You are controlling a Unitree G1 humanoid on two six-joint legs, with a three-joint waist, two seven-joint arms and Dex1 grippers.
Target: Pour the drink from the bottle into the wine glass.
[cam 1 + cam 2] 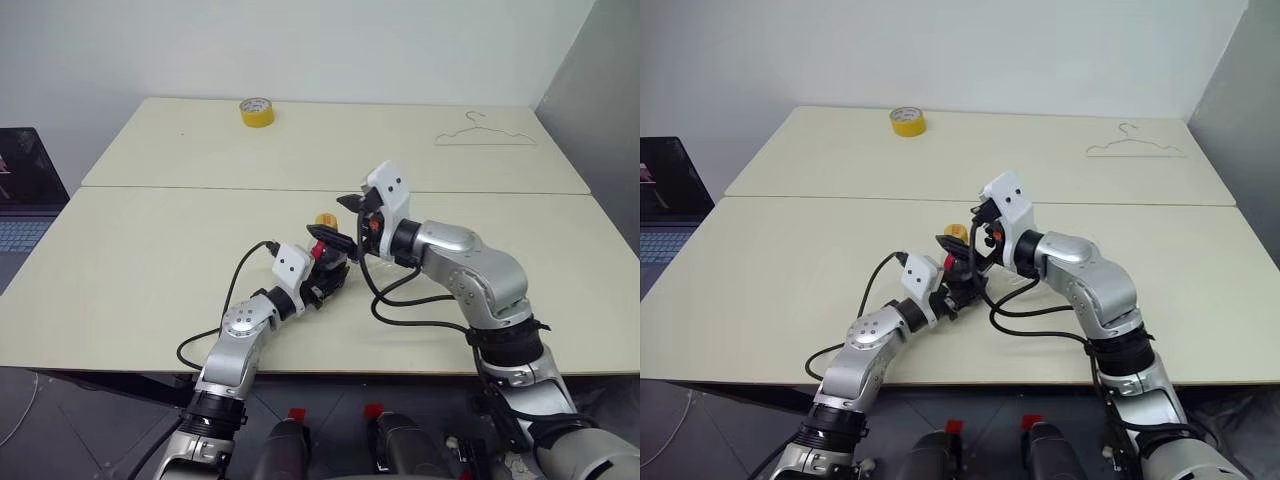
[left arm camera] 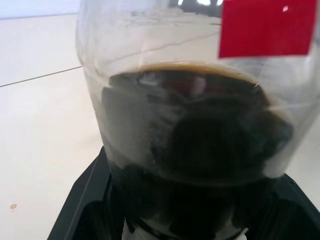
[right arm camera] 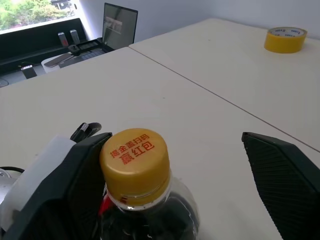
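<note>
A laptop [image 1: 25, 195] sits at the far left edge of the scene, well apart from both grippers. Further right, the left gripper [image 1: 328, 268] is pinched tight on the lower body of the bottle [image 3: 145, 200], holding it upright above the table [image 1: 150, 260]; in the left wrist view its black fingers [image 2: 85, 210] cup the base of the bottle from both sides, and the drink [image 2: 200, 140], dark brown-black, fills the lower part of the clear wall, with the red label [image 2: 267, 27] above the liquid line. The yellow cap [image 3: 135, 160] is on the bottle's neck, printed with red characters. Just beyond and above the left gripper, the right gripper [image 1: 358, 222] hangs level over the bottle's top with its fingers spread wide: in the right wrist view one black finger [image 3: 82, 190] stands right beside the cap, whether touching it I cannot tell, and the other finger [image 3: 282, 175] stands well clear on the opposite side, nothing between them but the cap. A roll of yellow tape [image 1: 256, 112] lies far ahead of both grippers near the table's back edge, and a wire hanger [image 1: 485, 135] lies flat far ahead and to the right of the right gripper.
</note>
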